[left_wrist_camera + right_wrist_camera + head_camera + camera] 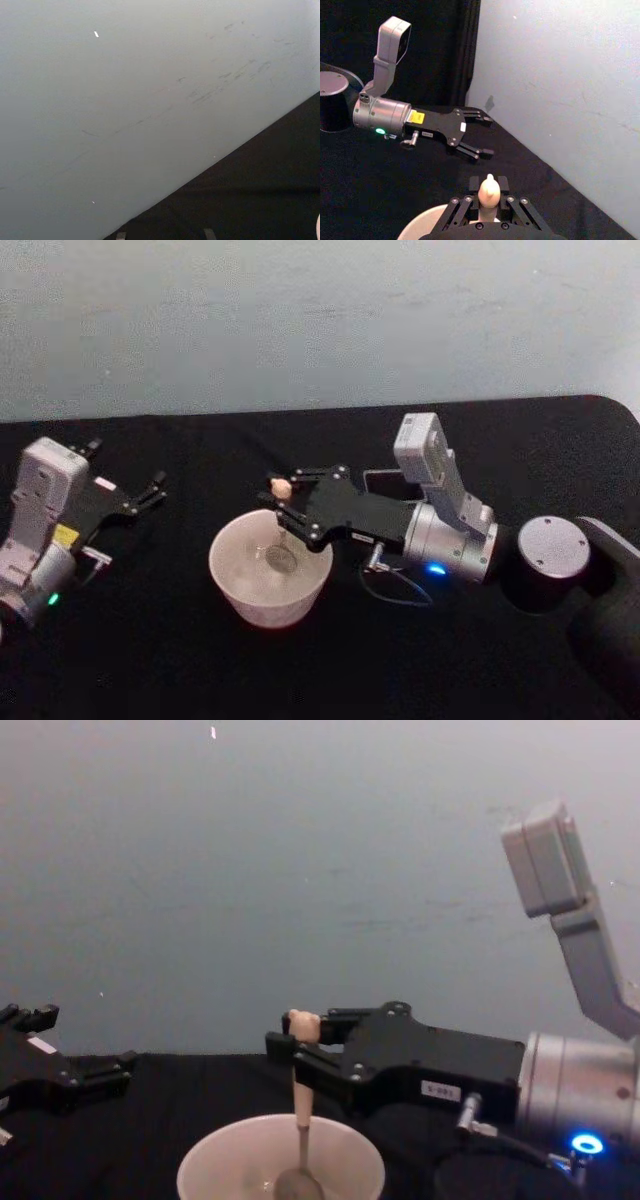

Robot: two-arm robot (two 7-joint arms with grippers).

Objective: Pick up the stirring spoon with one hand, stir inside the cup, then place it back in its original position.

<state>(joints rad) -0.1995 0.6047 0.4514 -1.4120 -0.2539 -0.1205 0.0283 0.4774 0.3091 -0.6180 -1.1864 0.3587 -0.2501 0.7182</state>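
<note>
Pinched the stirring spoon upright in the right gripper, bowl down inside the cup, perhaps touching bottom. Parked the left gripper, fingers spread, at the cup's nine o'clock.

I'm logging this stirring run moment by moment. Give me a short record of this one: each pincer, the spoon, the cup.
right pincer: shut on the stirring spoon, gripping the beige handle just under the bear head, above the cup
stirring spoon: upright, metal bowl down inside the cup
cup: upright on the black table, centre front
left pincer: open, holding nothing, parked to the left of the cup
stage: spoon in cup, not yet put back
</note>
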